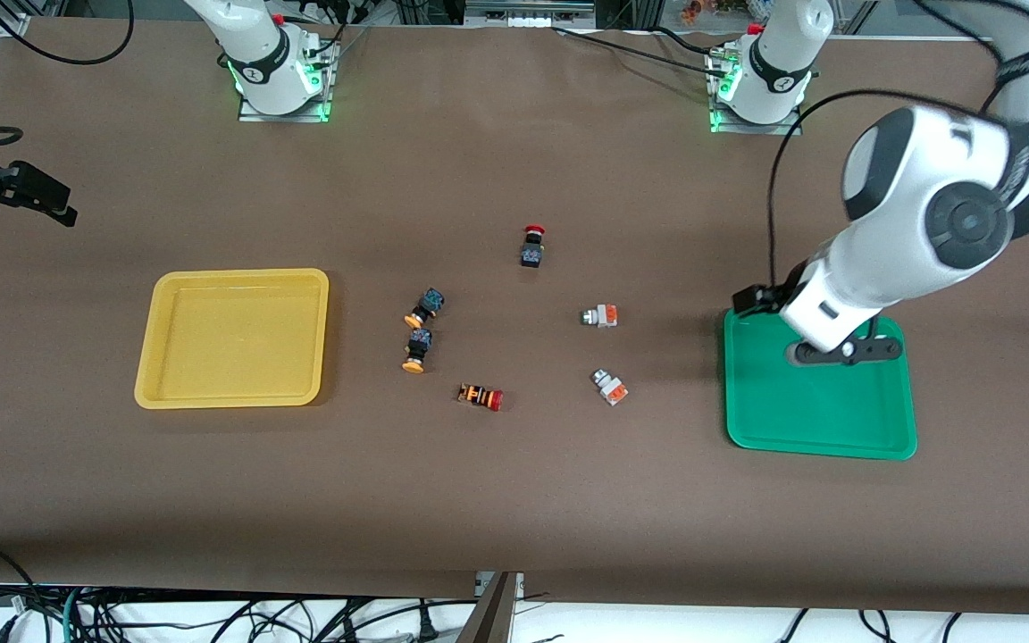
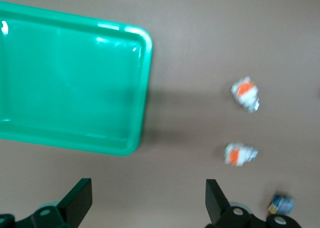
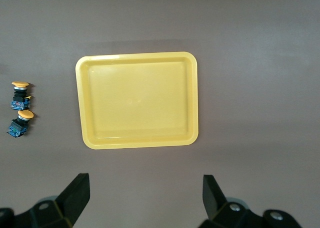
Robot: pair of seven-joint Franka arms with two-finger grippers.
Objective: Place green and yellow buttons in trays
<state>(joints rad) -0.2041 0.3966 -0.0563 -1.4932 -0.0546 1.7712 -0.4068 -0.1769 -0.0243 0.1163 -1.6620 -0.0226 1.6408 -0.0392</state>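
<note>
- Lying nearest the front camera is an orange-striped black button (image 1: 481, 396) with a red cap, on the brown tabletop (image 1: 514, 500); neither wrist view shows it.
- Two white-and-orange buttons: one (image 1: 610, 387) beside the striped one toward the left arm's end, the other (image 1: 600, 315) farther from the camera. Both lie on the bare tabletop, outside the trays.
- Two yellow-capped buttons (image 1: 417, 349) (image 1: 424, 307) lie close together between the trays, nearer the yellow one. The right wrist view shows both; the left wrist view shows neither cap.
- One black red-capped button (image 1: 532, 246) lies farthest from the camera.
- Two trays, both with nothing in them: yellow tray (image 1: 233, 338) toward the right arm's end, green tray (image 1: 818, 402) toward the left arm's end.
- Left arm bends down over the green tray's farther edge; its wrist view shows the left claw (image 2: 149, 200), fingers spread wide, holding nothing.
- Right claw (image 3: 145, 200) hangs beside the yellow tray, wide open, holding nothing; the front view shows it only at the picture's edge.
</note>
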